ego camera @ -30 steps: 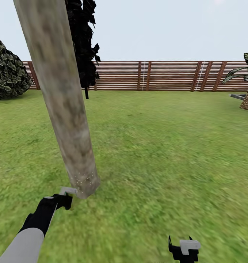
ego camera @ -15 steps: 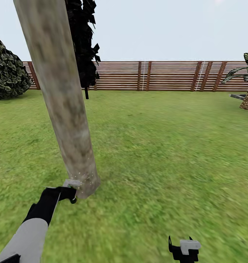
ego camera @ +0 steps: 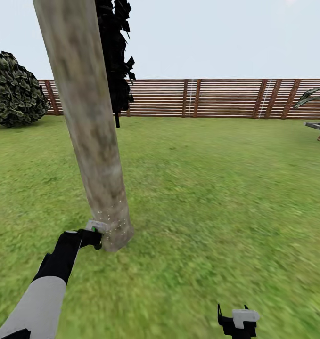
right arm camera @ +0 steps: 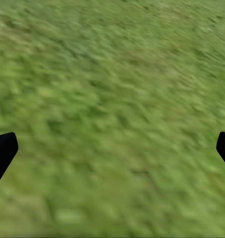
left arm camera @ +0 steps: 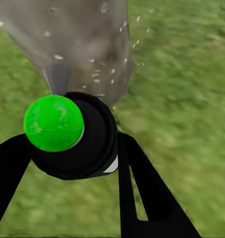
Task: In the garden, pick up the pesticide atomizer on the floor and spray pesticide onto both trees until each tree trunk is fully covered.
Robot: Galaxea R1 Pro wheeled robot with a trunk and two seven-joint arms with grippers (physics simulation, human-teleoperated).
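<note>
Grass lawn [ego camera: 216, 197] is spreading behind one leaning tree trunk [ego camera: 91, 127], white specks of pesticide [ego camera: 113, 221] dotting its foot. My left end effector [ego camera: 94, 234] is clamping one small black pesticide atomizer [left arm camera: 72, 136] just beside that trunk; it looks light, rigid, best held round its body. My right end effector [ego camera: 238, 321] is hanging wide apart, holding nothing.

Left arm [ego camera: 39, 303] pale grey forearm, black wrist; left tool [ego camera: 94, 229] black, grey-white block on it; right tool [ego camera: 238, 321] alike
</note>
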